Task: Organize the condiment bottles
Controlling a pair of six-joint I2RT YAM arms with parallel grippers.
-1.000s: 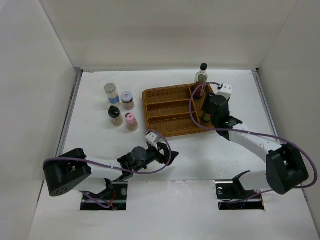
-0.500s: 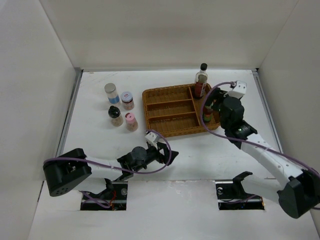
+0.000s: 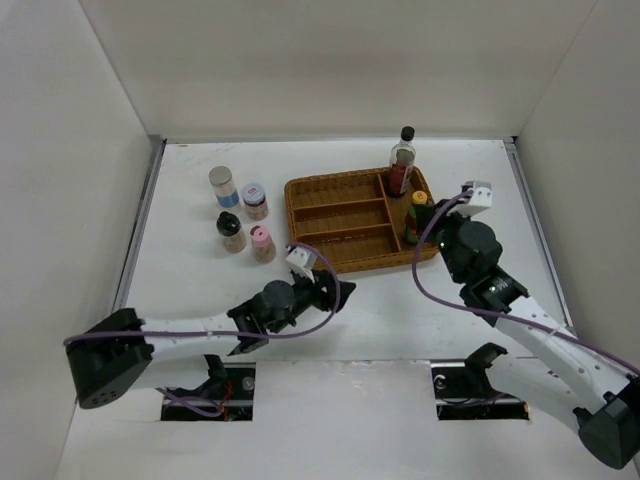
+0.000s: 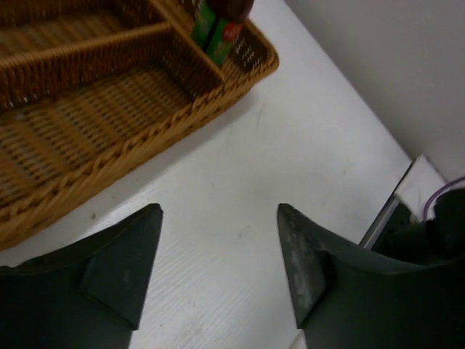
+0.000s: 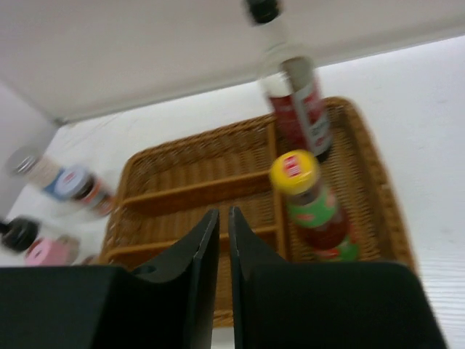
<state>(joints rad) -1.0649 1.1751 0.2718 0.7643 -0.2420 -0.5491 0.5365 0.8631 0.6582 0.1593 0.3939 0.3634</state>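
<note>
Two arms shifted: right gripper (image 5: 223, 218) backed off, pinched shut, empty, the yellow-capped bottle (image 5: 309, 200) in the basket (image 5: 189, 171) just ahead; left gripper (image 4: 218, 214), half-spread and empty, neared the basket. Jars (image 5: 76, 187) left of the right gripper blur.

We are wearing white links (image 3: 540, 335), black joints (image 3: 470, 245), looping purple cables (image 3: 414, 272), a dark left tool (image 4: 219, 211) and right tool (image 5: 223, 212).
</note>
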